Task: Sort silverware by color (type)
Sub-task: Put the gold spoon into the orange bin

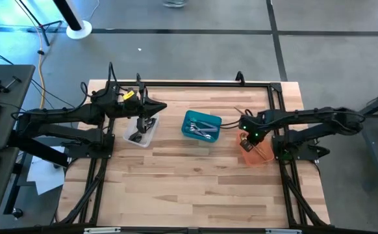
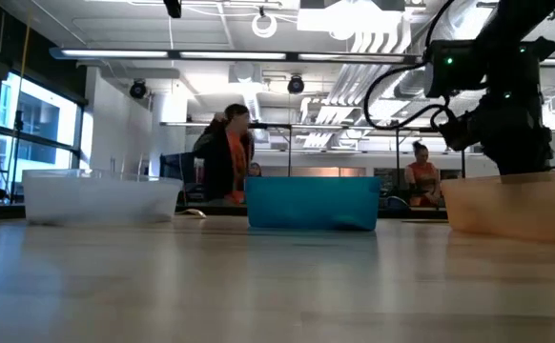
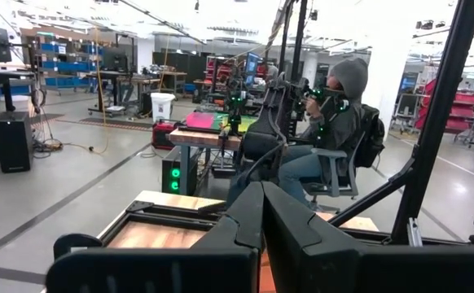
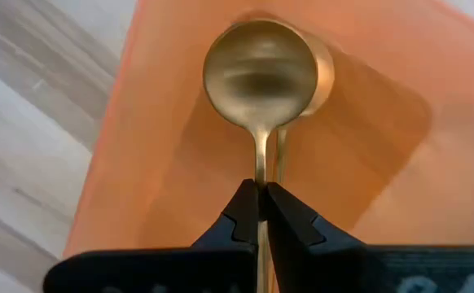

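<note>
A gold spoon is in my right gripper, which points down into the orange bin at the table's right and is shut on it. In the low view the bin's wall hides the fingers and the spoon. Silver silverware lies in the teal bin at mid-table. Dark silverware lies in the clear bin on the left. My left gripper is shut on nothing and points level, raised above the clear bin. My right gripper pinches the spoon's thin handle between its two fingertips, a short way behind the bowl. The fingers come from above, pointing down and crossing the handle. The spoon is held roughly level inside the orange bin; whether the bowl touches the floor, I cannot tell.
The three bins stand in a row across the far half of the wooden table, whose near half is bare wood. A black frame runs round the table's edges. People sit in the room beyond the table.
</note>
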Available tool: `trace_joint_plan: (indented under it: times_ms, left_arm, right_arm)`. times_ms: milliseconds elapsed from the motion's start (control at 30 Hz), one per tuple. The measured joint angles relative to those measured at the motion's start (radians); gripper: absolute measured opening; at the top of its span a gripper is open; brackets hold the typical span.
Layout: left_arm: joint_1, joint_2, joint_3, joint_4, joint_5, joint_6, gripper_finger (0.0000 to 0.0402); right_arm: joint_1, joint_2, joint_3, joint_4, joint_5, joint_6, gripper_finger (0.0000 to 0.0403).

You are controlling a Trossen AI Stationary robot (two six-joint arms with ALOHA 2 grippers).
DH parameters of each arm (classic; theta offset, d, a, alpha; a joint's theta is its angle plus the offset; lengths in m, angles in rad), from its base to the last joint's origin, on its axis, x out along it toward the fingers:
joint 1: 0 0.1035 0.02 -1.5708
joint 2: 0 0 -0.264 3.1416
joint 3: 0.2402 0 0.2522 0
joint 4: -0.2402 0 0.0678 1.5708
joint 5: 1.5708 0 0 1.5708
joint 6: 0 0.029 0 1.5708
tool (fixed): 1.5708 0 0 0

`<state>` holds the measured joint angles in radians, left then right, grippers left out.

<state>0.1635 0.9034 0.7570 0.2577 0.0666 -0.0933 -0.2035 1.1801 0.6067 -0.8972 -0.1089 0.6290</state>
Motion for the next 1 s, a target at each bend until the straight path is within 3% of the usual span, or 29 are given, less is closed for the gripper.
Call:
trace_joint_plan:
  times_ms: [467,1000]
  left_arm:
    - [0.0,0.0,0.0,0.0,0.0,0.0,0.0]
    - [0.0,0.0,0.0,-0.002,0.0,0.0,0.0]
  right_arm:
    - [0.0,0.143,0.003,0.113,0.027,-0.002,0.0]
    - [0.0,0.156,-0.002,0.116,0.045,-0.002,0.003]
